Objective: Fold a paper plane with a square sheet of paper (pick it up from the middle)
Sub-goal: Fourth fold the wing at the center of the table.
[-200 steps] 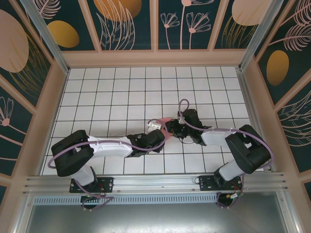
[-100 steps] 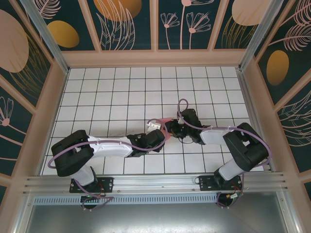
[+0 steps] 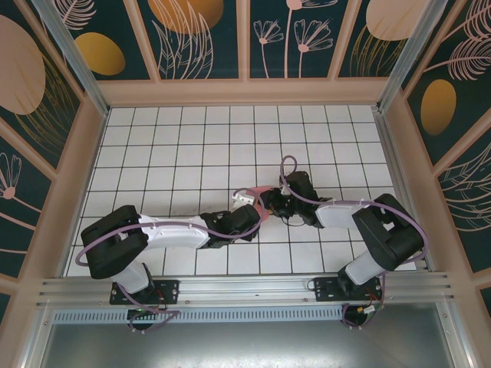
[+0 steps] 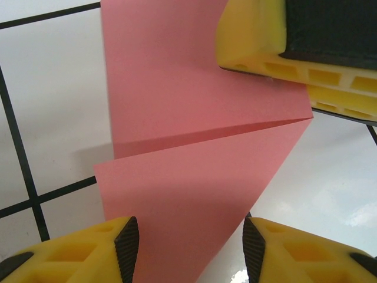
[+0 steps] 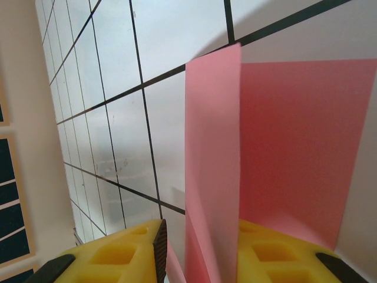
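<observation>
The square sheet of paper (image 4: 194, 135) is salmon pink and lies folded on the white grid table, one crease running across it. My left gripper (image 4: 191, 236) is low over the sheet's near edge, open, with the paper between its pads and a gap at the right pad. A yellow finger of the right gripper (image 4: 265, 41) is over the sheet. In the right wrist view a flap of the paper (image 5: 212, 177) stands up between the pads of my right gripper (image 5: 200, 242), clear of the left pad. Both grippers (image 3: 257, 213) (image 3: 271, 202) meet mid-table. A paper plane is out of view.
White tiles with black grid lines (image 3: 199, 153) stretch behind and to both sides of the arms. Dark patterned walls (image 3: 84, 169) with beige frames enclose the table on three sides. An aluminium rail (image 3: 245, 287) runs along the near edge by the arm bases.
The right arm's elbow has shifted slightly toward the left arm. The left jaws have widened a little. The paper stays where it was.
</observation>
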Controlling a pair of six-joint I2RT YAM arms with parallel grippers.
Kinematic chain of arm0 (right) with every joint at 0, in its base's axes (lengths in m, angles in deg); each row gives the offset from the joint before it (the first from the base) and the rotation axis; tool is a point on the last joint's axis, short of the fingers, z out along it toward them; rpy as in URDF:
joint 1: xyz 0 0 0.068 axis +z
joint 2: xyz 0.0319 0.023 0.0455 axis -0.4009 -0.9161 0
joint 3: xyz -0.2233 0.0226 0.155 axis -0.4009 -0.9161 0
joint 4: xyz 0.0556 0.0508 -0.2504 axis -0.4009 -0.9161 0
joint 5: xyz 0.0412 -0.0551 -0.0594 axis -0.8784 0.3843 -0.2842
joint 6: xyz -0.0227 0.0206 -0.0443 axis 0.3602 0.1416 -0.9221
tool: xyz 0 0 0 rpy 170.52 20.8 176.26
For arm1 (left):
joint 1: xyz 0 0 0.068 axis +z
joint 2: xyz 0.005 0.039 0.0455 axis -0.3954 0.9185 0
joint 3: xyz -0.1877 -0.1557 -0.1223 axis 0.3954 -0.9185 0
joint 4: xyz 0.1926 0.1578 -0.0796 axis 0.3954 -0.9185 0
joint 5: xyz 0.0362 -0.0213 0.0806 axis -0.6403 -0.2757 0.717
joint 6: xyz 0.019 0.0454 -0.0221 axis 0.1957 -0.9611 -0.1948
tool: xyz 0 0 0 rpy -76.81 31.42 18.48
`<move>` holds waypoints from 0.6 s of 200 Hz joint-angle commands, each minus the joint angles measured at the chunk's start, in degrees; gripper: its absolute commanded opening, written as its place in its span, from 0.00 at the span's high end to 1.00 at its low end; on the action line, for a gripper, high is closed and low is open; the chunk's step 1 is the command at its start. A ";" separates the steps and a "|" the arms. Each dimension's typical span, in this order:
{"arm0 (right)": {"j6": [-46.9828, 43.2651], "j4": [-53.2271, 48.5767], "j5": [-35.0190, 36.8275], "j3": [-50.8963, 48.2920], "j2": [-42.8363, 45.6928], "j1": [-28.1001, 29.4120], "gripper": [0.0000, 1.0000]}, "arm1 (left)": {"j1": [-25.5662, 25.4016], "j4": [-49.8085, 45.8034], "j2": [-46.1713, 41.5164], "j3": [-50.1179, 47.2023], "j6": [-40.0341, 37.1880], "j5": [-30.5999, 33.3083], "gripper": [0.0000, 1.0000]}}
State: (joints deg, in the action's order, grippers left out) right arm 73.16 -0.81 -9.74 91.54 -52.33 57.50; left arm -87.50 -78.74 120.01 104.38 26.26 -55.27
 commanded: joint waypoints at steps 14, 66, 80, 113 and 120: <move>-1.51 -0.96 -0.81 0.59 1.38 -0.36 0.67 | -0.43 -1.80 2.60 1.85 -1.09 1.41 0.48; -1.46 -1.14 -0.98 0.73 1.91 -0.42 0.67 | -1.05 -3.25 5.02 3.26 -1.19 4.52 0.48; -1.46 -1.25 -0.89 0.78 2.12 -0.41 0.67 | -1.19 -3.33 5.04 3.26 -1.26 4.65 0.48; -1.21 -0.43 -1.80 0.90 2.21 -0.46 0.67 | -1.86 -1.74 3.64 2.55 -2.12 3.93 0.46; -0.98 -0.06 -2.17 0.99 2.22 -0.41 0.68 | -2.03 -0.96 3.03 2.10 -2.35 3.64 0.45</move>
State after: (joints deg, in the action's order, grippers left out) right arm 73.18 -0.88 -10.00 91.54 -51.67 57.46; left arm -88.70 -80.42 124.62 106.48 25.54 -52.26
